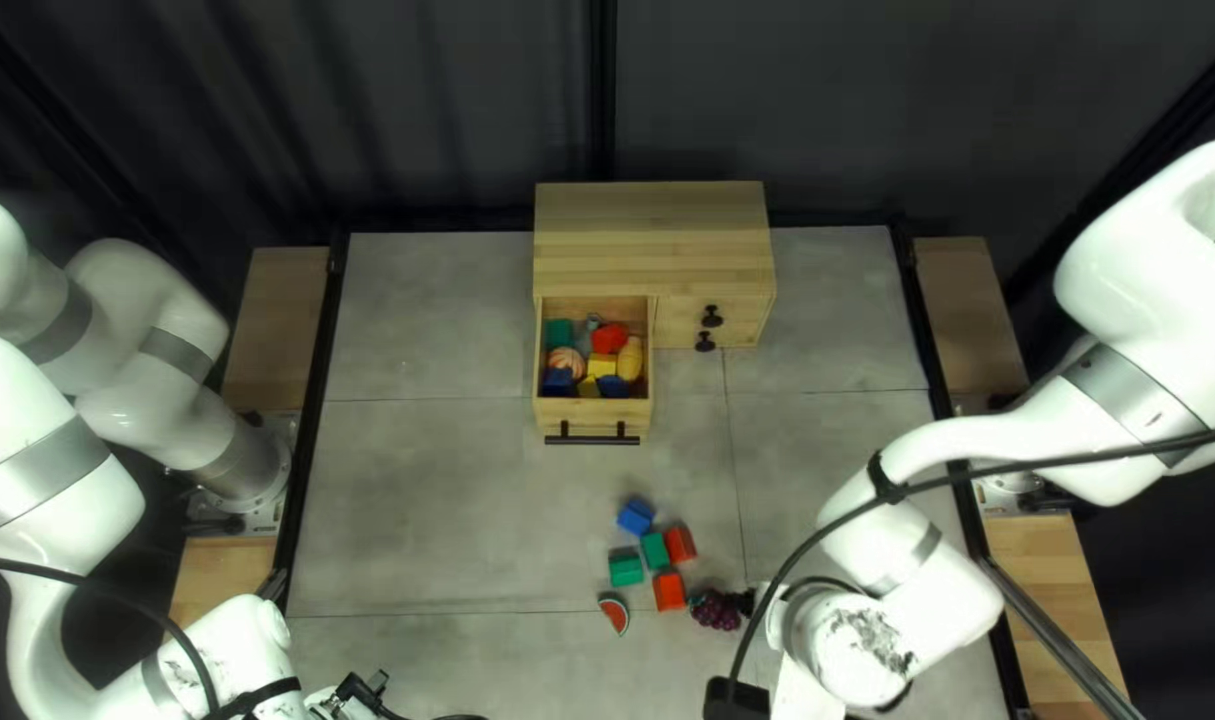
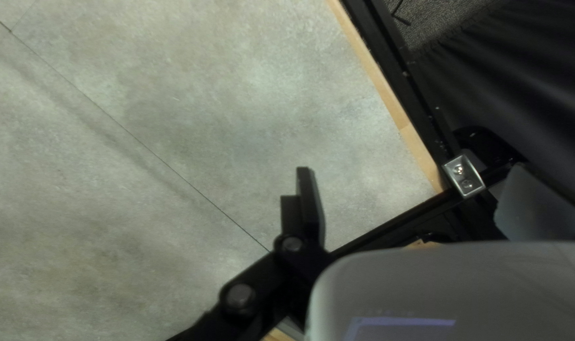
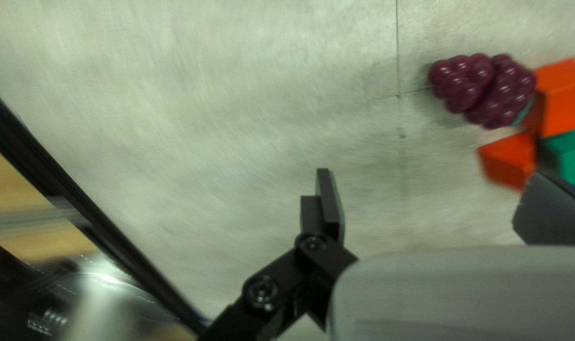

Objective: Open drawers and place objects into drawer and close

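Observation:
My left gripper (image 1: 364,694) is low at the table's near edge; in the left wrist view the left gripper (image 2: 423,196) stands open over bare tabletop. At the near edge, my right gripper (image 1: 737,699) is partly out of view. The right gripper (image 3: 426,196) is open and empty, with purple grapes (image 3: 483,91) and red blocks (image 3: 561,98) ahead and to one side. Beside the grapes (image 1: 718,610) lie red, green and blue blocks (image 1: 670,591) and a watermelon slice (image 1: 614,614). One drawer (image 1: 593,408) is pulled out, holding several blocks and toy foods.
The wooden cabinet (image 1: 650,240) stands at the table's far edge, with small black knobs (image 1: 712,318) on its right side. A black rail (image 2: 395,76) borders the tabletop near my left gripper. Another rail (image 3: 92,208) runs along the tabletop in the right wrist view.

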Robot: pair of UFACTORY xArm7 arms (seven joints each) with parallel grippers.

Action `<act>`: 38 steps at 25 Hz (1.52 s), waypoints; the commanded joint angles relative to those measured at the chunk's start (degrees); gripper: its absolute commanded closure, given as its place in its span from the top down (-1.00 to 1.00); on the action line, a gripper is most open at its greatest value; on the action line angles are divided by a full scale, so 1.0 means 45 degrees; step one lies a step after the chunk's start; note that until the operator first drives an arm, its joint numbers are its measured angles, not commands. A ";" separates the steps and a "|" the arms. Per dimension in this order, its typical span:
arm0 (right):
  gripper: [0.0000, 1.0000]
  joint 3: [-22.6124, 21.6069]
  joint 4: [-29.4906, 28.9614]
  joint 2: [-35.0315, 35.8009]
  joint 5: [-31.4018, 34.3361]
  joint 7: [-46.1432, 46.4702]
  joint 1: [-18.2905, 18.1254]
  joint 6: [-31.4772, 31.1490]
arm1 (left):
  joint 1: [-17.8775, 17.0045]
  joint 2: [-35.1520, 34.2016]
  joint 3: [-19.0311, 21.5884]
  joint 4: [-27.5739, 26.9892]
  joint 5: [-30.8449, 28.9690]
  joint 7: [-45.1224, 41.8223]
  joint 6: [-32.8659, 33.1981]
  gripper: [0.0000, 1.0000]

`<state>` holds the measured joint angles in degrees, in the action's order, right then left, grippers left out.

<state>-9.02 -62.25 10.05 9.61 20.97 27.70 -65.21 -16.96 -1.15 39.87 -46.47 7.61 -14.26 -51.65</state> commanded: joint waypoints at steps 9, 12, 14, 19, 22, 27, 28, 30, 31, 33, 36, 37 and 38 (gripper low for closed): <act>1.00 0.0349 -0.0334 -0.0029 0.0044 0.0690 -0.0428 -0.0619 | 0.0000 0.0000 0.0000 0.0000 0.0000 0.0000 0.0000 1.00; 1.00 0.0992 -0.0212 -0.0516 -0.0107 -0.1211 -0.0880 -0.1171 | 0.0000 0.0000 0.0000 0.0000 0.0000 0.0000 0.0000 1.00; 1.00 0.1258 0.0115 -0.1045 -0.0142 -0.3063 -0.1065 -0.1231 | 0.0000 0.0000 0.0000 0.0000 0.0000 0.0000 0.0000 1.00; 1.00 0.1599 0.0720 -0.1357 -0.0507 -0.7354 -0.1219 -0.0688 | 0.0000 0.0000 0.0000 0.0000 0.0000 0.0000 0.0000 1.00; 1.00 0.1627 0.0860 -0.1130 -0.0712 -0.9179 -0.1135 0.0002 | 0.0000 0.0000 0.0000 0.0000 0.0000 0.0000 0.0000 1.00; 1.00 0.1546 0.2206 -0.0795 -0.0489 -1.1349 -0.0794 0.3309 | 0.0000 0.0000 0.0000 0.0000 0.0000 0.0000 0.0000 1.00; 1.00 0.1553 0.2507 -0.0768 -0.0440 -1.1654 -0.0756 0.3943 | 0.0000 0.0000 0.0000 0.0000 0.0000 0.0000 0.0000 1.00; 1.00 0.1570 0.2898 -0.0835 -0.0394 -1.2020 -0.0728 0.4618 | 0.0000 0.0000 0.0000 0.0000 0.0000 0.0000 0.0000 1.00; 1.00 0.1577 0.3121 -0.0909 -0.0372 -1.2217 -0.0720 0.4944 | 0.0000 0.0000 0.0000 0.0000 0.0000 0.0000 0.0000 1.00; 1.00 0.1610 0.3270 -0.0873 -0.0269 -1.2435 -0.0722 0.5254 | 0.0000 0.0000 0.0000 0.0000 0.0000 0.0000 0.0000 1.00; 1.00 0.1698 0.3680 -0.0850 -0.0032 -1.2891 -0.0729 0.5825 | 0.0000 0.0000 0.0000 0.0000 0.0000 0.0000 0.0000 1.00; 1.00 0.1712 0.3734 -0.0843 0.0016 -1.3011 -0.0721 0.5913 | 0.0000 0.0000 0.0000 0.0000 0.0000 0.0000 0.0000 1.00; 1.00 0.1719 0.3754 -0.0835 0.0043 -1.3079 -0.0716 0.5960 | 0.0000 0.0000 0.0000 0.0000 0.0000 0.0000 0.0000 1.00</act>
<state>-1.47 -46.05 6.20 9.27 -36.79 24.42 -39.42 -16.96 -1.15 39.87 -46.47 7.61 -14.26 -51.65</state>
